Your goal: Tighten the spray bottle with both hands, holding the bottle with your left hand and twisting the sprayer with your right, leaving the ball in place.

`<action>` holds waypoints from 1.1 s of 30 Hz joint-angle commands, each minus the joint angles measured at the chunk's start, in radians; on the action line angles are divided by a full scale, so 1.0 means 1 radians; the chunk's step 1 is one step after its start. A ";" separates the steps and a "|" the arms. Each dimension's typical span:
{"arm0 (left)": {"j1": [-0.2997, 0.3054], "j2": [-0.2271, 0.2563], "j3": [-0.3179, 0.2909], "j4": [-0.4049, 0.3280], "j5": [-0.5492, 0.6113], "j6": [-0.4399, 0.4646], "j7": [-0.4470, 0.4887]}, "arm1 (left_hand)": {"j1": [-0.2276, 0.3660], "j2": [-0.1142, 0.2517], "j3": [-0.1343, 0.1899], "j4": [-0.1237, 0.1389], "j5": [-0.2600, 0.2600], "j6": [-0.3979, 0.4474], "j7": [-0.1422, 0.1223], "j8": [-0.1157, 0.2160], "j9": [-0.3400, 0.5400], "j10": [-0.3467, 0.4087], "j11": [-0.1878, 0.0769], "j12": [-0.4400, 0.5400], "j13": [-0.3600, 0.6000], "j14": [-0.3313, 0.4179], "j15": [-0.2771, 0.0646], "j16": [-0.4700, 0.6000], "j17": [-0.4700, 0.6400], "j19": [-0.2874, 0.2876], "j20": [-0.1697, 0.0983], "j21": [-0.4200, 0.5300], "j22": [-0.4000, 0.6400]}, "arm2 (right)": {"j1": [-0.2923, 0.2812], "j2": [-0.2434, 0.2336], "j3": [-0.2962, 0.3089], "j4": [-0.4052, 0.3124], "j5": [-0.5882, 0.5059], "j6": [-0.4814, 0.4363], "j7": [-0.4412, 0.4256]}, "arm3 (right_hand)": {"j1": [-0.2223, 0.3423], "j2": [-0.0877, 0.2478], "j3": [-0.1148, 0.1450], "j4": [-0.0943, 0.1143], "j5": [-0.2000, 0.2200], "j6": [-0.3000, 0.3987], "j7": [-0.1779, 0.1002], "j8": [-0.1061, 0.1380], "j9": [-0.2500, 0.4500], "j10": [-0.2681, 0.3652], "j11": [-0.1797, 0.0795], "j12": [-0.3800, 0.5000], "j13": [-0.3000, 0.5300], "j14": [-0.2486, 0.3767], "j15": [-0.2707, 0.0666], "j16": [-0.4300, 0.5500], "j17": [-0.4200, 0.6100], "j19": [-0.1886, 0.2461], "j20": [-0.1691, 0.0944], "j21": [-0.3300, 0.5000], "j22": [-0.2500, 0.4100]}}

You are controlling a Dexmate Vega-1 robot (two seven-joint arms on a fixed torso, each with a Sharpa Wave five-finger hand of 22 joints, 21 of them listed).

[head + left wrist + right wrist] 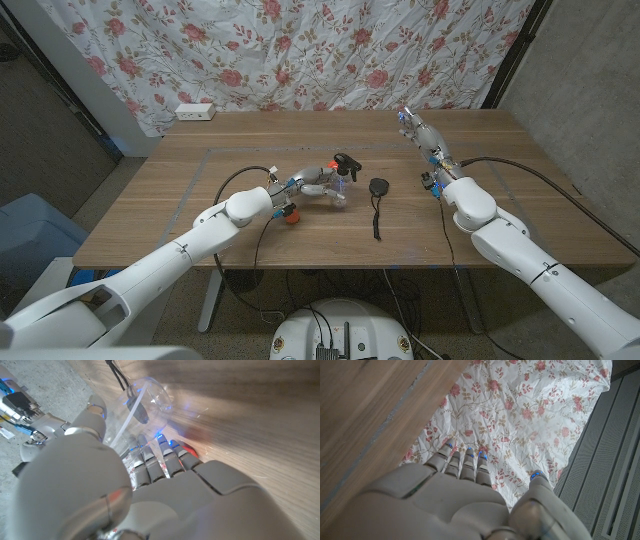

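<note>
Left hand [312, 181] is wrapped around the clear spray bottle [338, 190] near the middle of the wooden table [480, 215], its fingers [160, 457] curled against the bottle's see-through wall. From the left wrist camera the bottle [150, 397] shows as a clear rounded body with a thin white tube running inside it, pressed close against the hand [150, 490]. The black sprayer head [346, 161] with a small orange tip sits at the bottle's top, on the side toward the far edge of the table; no hand touches it.

An orange ball [291, 213] lies on the table just beside the left wrist, on the near side of it. To the right of the bottle, close but apart from it, lies a small black round object [379, 186] with a black cord [376, 218] trailing toward the near edge.

Right hand [412, 124] is raised well away from the bottle, out near the far right part of the table, holding nothing; in its own wrist camera the fingers [462, 462] are straight and close together, with the thumb set apart, pointing at the flowered curtain [520, 415].

A white power strip [195, 112] sits at the far left edge of the table, below the curtain [300, 50].
</note>
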 commanded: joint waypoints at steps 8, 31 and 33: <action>-0.011 0.005 0.010 0.012 -0.009 0.008 -0.035 | -0.049 0.053 -0.002 -0.002 0.001 0.017 -0.013 -0.010 0.007 -0.047 0.008 -0.007 -0.024 -0.049 -0.129 -0.005 0.000 -0.013 -0.007 0.003 0.003 | -0.006 0.032 -0.012 0.042 0.000 0.051 -0.021 | 0.011 0.013 0.012 -0.009 0.000 0.028 -0.006 0.008 0.000 0.020 0.000 0.006 0.000 0.012 -0.003 0.006 -0.002 0.016 -0.005 0.010 0.001; -0.013 0.004 0.019 0.025 -0.006 0.017 -0.041 | -0.042 0.045 -0.008 0.001 0.001 -0.010 -0.028 -0.062 0.009 -0.103 0.014 -0.008 -0.060 -0.094 -0.106 -0.004 -0.001 -0.013 -0.002 0.006 0.002 | -0.020 0.055 -0.017 0.085 0.041 0.059 -0.021 | -0.001 0.016 0.010 -0.011 -0.006 0.001 -0.012 -0.007 0.001 0.005 0.004 -0.003 0.001 0.005 0.010 0.005 0.001 0.015 -0.004 0.007 0.001; -0.014 0.003 0.019 0.027 -0.005 0.017 -0.041 | -0.042 0.044 -0.009 0.001 0.001 -0.013 -0.030 -0.067 0.009 -0.105 0.013 -0.007 -0.062 -0.098 -0.105 -0.004 -0.001 -0.013 0.000 0.006 0.002 | -0.020 0.056 -0.017 0.089 0.044 0.063 -0.020 | -0.001 0.016 0.010 -0.012 -0.006 0.003 -0.010 -0.006 0.001 0.006 0.003 -0.003 0.001 0.008 0.009 0.006 0.001 0.016 -0.003 0.007 0.001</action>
